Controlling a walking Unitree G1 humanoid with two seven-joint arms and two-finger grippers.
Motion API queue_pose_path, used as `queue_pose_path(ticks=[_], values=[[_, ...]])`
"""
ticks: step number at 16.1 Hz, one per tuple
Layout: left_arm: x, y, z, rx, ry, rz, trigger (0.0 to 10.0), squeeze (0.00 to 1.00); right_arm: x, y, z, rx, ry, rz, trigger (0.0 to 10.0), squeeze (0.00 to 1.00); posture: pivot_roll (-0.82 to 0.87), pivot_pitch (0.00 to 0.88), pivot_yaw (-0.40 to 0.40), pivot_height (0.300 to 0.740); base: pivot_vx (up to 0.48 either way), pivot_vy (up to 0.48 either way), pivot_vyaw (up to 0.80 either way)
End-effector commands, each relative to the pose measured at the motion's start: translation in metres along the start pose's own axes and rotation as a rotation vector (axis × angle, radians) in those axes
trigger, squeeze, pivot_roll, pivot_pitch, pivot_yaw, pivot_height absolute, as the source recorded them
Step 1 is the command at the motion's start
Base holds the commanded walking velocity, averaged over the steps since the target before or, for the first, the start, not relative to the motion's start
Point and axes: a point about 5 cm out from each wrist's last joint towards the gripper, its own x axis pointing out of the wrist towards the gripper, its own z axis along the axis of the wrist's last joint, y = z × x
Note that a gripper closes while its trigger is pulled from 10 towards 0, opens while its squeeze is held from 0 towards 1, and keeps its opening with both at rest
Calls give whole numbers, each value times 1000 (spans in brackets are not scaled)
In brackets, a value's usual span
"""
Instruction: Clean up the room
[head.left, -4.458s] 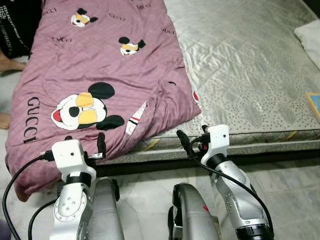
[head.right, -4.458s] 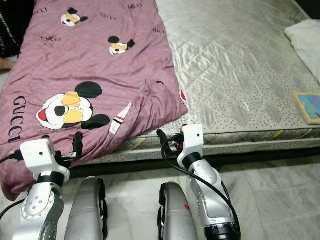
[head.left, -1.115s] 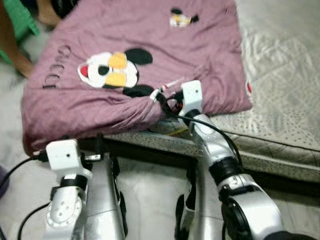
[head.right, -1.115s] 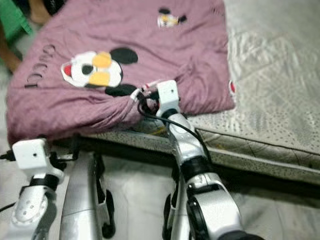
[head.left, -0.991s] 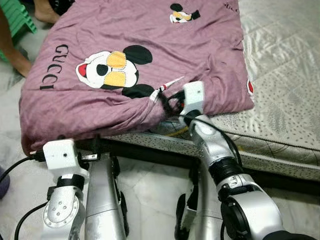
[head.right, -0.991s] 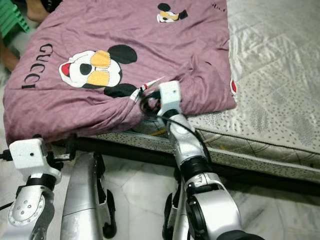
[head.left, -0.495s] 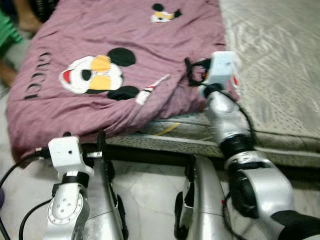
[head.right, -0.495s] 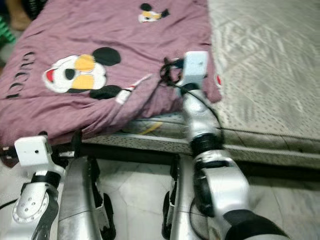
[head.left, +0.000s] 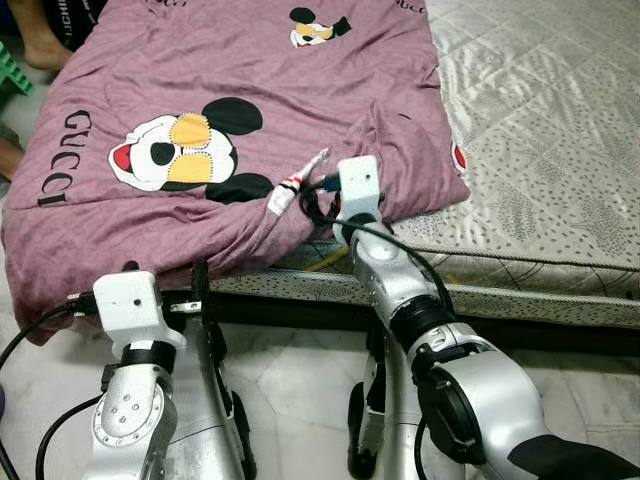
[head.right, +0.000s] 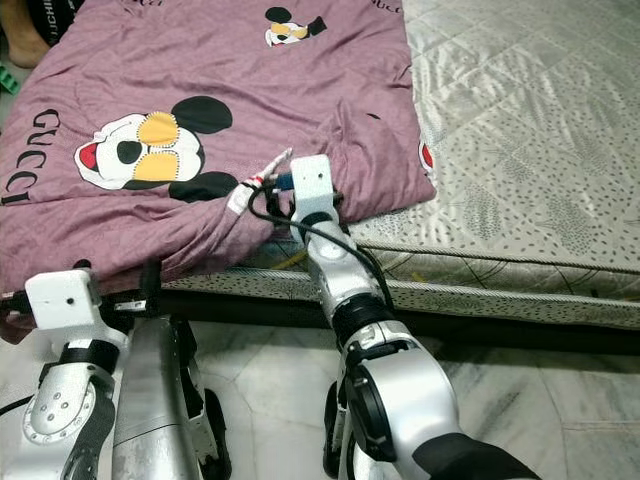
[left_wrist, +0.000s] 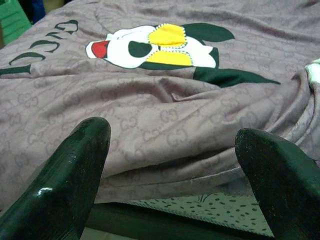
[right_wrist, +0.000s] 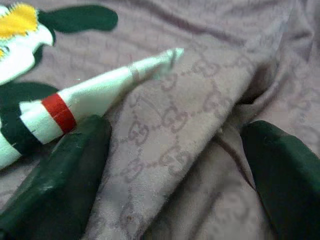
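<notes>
**Purple blanket at the bed's edge, right gripper poised to grasp**

Purple blanket (head.left: 250, 120) drapes over the mattress (head.left: 540, 150), its near edge hanging towards the floor. Left gripper (left_wrist: 170, 165) hovers low before that edge, fingers apart and empty. Right gripper (right_wrist: 170, 165) rests on a fold beside the striped tag (right_wrist: 95, 95), fingers spread astride the cloth. Next, I judge, it must close and pull.
</notes>
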Motion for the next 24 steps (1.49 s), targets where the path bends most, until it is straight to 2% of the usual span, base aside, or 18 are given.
queue_pose_path(ticks=[1,3,5,7,9,10,12,14,16,18,19,20,22,23,24], values=[[-2,1,-4,7,25,8,10000,0,-2,-2,-10,-14,44,-38,0,0,125,239,-61,497,0,0,0],[-1,0,-5,4,26,6,10000,0,1,-8,-3,10,34,-110,0,0,124,235,-60,497,0,0,0],[0,1,-5,4,27,8,10000,0,1,-10,-2,20,38,-133,0,0,124,233,-60,497,0,0,0],[1,2,-5,1,26,14,10000,0,-4,-27,-15,80,95,-224,0,0,119,229,-61,497,0,0,0],[2,2,-6,-3,26,15,10000,0,-14,-53,-33,121,162,-321,0,0,107,224,-60,497,0,0,0],[2,2,-6,-3,26,15,10000,0,-17,-58,-38,128,177,-338,0,0,104,224,-60,497,0,0,0],[3,0,-7,-8,27,11,10000,0,-35,-82,-60,158,247,-411,0,0,95,221,-57,497,0,0,0],[6,0,-7,-10,26,8,10000,0,-49,-94,-68,191,259,-460,0,0,83,215,-51,497,0,0,0],[8,-1,-7,-12,23,5,10000,0,-60,-100,-68,191,250,-478,0,0,80,209,-47,497,0,0,0],[9,0,-7,-11,20,3,10000,0,-76,-104,-68,196,255,-491,0,0,73,203,-45,497,0,0,0],[9,1,-7,-10,19,3,10000,0,-94,-108,-69,190,267,-494,0,0,69,201,-45,497,0,0,0],[10,1,-7,-10,19,3,10000,0,-102,-109,-70,187,275,-497,0,0,64,198,-44,497,0,0,0],[12,1,-8,-16,20,-4,10000,0,-142,-117,-73,158,327,-516,0,0,37,195,-36,497,0,0,0],[13,-2,-9,-19,22,-13,10000,0,-155,-119,-75,142,344,-520,0,0,26,193,-31,497,0,0,0],[17,-7,-10,-30,21,-36,10000,0,-181,-125,-79,106,388,-541,0,0,8,186,-20,497,0,0,0]])
